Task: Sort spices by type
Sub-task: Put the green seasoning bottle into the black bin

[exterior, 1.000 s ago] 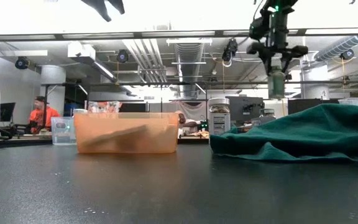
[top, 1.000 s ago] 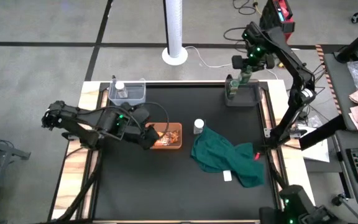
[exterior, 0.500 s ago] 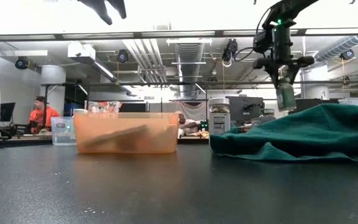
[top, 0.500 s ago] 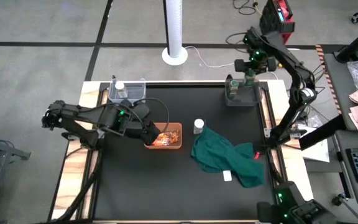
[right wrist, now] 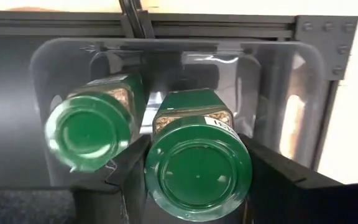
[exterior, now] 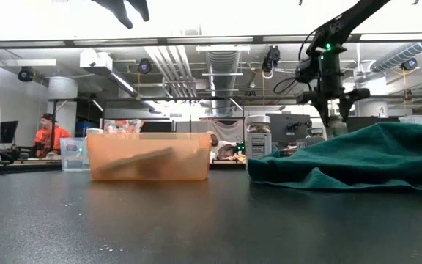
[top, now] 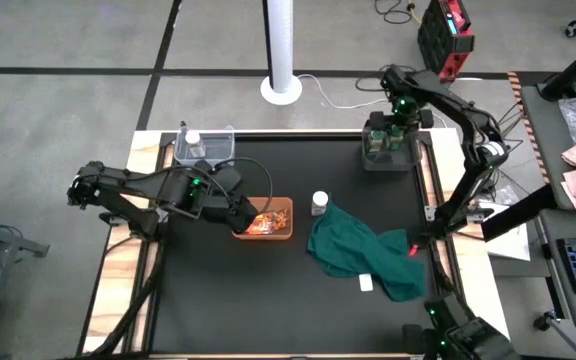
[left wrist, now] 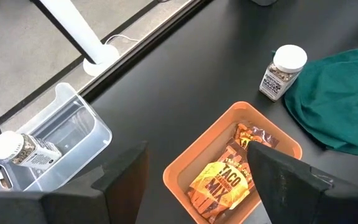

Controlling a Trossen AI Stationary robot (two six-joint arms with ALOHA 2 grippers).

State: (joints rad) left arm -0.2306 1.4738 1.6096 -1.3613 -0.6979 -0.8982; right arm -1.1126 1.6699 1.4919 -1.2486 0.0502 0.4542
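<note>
My right gripper (right wrist: 194, 180) is down in the clear bin (right wrist: 303, 81) at the far right corner, fingers clamped around one green-cap jar (right wrist: 197, 163), with a second green-cap jar (right wrist: 92, 134) standing just beside it, so two there. My left gripper (left wrist: 197, 186) hangs spread wide and empty over the orange bin (left wrist: 194, 163), which holds the packets (left wrist: 225, 177); I can't count them. Two white-cap jars: one (left wrist: 23, 149) standing in the far-left clear bin (left wrist: 98, 134), one (left wrist: 280, 71) upright on the mat beside the green cloth (left wrist: 340, 99).
</note>
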